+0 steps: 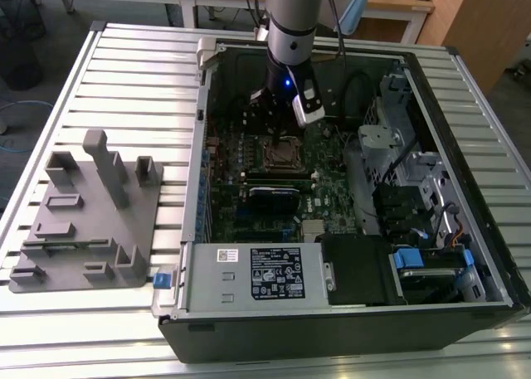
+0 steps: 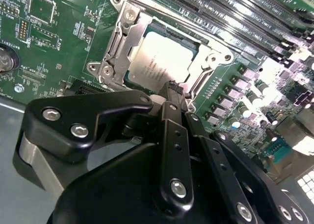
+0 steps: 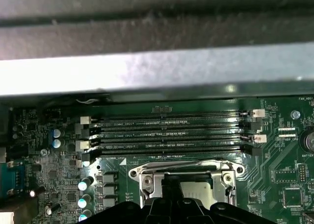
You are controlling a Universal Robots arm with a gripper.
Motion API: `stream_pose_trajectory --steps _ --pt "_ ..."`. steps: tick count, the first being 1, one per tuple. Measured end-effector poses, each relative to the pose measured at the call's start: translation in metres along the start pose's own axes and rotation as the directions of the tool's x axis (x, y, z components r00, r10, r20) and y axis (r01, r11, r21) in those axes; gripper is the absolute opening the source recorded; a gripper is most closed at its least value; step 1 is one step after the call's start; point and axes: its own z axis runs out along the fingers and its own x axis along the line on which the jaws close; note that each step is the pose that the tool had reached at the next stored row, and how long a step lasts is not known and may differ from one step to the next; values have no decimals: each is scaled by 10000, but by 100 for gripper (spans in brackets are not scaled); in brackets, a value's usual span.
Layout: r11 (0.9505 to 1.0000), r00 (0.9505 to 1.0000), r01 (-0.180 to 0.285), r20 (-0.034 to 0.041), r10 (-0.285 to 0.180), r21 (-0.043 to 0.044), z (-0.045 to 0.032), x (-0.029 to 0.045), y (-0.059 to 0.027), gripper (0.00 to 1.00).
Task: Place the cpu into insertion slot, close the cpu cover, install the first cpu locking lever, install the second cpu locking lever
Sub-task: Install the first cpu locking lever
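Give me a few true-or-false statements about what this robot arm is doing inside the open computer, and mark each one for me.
1. The cpu lies in the insertion slot on the green board. True.
2. The gripper is over the grey plastic holder beside the computer. False: it is inside the case, right at the socket's edge; the grey holder sits outside, at the exterior view's left.
3. The cpu cover lies down around the chip, whose metal top shows through the cut-out. True.
4. The gripper carries the chip in the air. False: the chip rests in the socket.
5. The long memory slots beside the socket look unfilled in the first wrist view. True.
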Motion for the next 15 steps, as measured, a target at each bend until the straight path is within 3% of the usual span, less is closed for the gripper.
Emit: stream_pose_trajectory --steps 2,6,8,12,15 --pt "9999 10000 2 26 -2 125 -1 0 -1 11" --pt "9988 9999 11 109 -16 481 1 3 -1 11" --pt "9987 9998 29 172 -37 510 0 6 -1 11" --pt "9986 9991 86 405 -107 515 1 24 -2 11" --pt "9986 9984 135 534 -163 513 1 40 -3 11"
